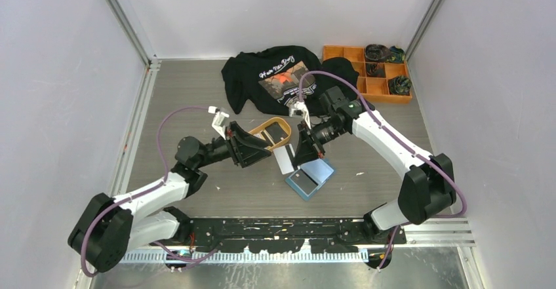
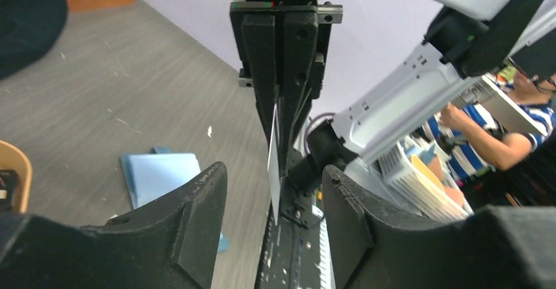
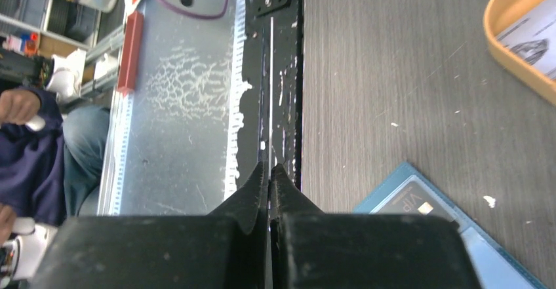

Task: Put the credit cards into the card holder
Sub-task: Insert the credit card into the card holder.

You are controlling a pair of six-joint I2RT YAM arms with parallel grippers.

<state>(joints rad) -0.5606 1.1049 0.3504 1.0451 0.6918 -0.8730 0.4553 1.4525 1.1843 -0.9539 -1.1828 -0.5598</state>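
Note:
A white credit card (image 1: 283,159) is held roughly flat above the table, between the two grippers. My right gripper (image 1: 303,150) is shut on it; the card shows as a thin white line (image 3: 271,92) running out from between the pressed fingertips (image 3: 261,183). My left gripper (image 2: 275,194) stands open just short of the card's free edge (image 2: 273,171), not yet around it. The teal-blue card holder (image 1: 309,177) lies open on the table just below, with a dark card (image 3: 414,202) in its pocket. More cards (image 3: 534,30) lie in the orange oval tray (image 1: 263,126).
A black T-shirt (image 1: 282,79) lies at the back of the table. An orange compartment box (image 1: 357,73) with dark items stands at the back right. The black rail (image 1: 288,227) of the arm bases runs along the near edge.

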